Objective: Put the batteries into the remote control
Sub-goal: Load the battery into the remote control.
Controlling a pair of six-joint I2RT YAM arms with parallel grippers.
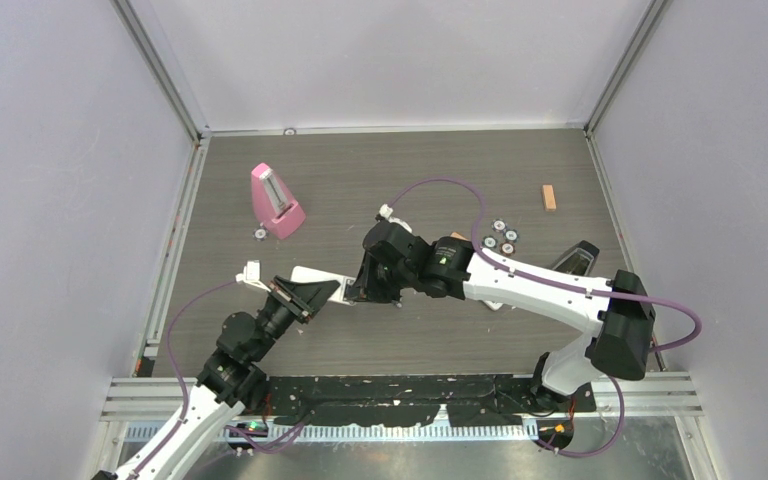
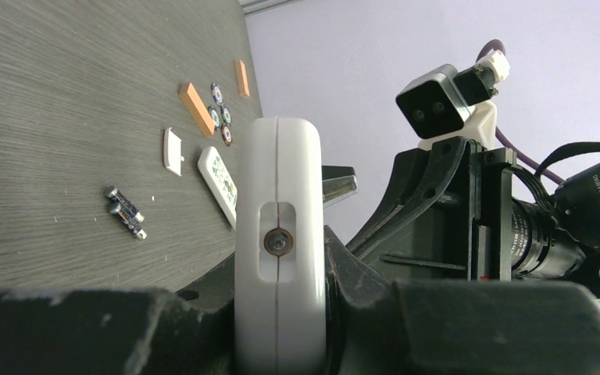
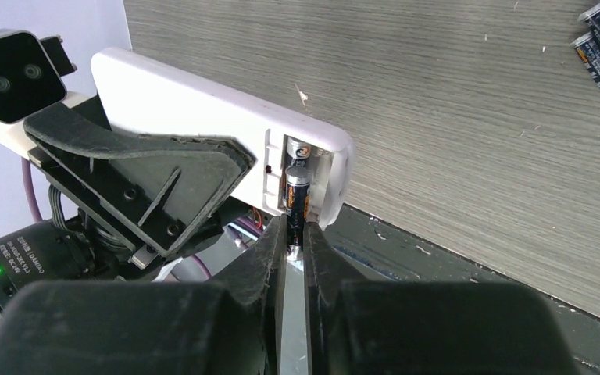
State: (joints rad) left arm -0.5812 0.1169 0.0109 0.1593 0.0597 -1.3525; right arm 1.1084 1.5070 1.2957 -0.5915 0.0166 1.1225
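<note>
One battery [image 3: 297, 199] sits partly in the remote [image 3: 195, 98], next to a second battery [image 3: 298, 150]. We pinch its end with the right gripper [image 3: 295, 242], fingers close together, while the left gripper [image 2: 281, 328] squeezes the remote and holds it up off the table [image 3: 437, 94]. We think the next move is to push this battery flat into place, then let go softly.

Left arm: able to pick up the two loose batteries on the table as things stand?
Probably not: the left gripper is shut on the remote control, so its jaws are taken. The batteries themselves lie unobstructed.
</note>
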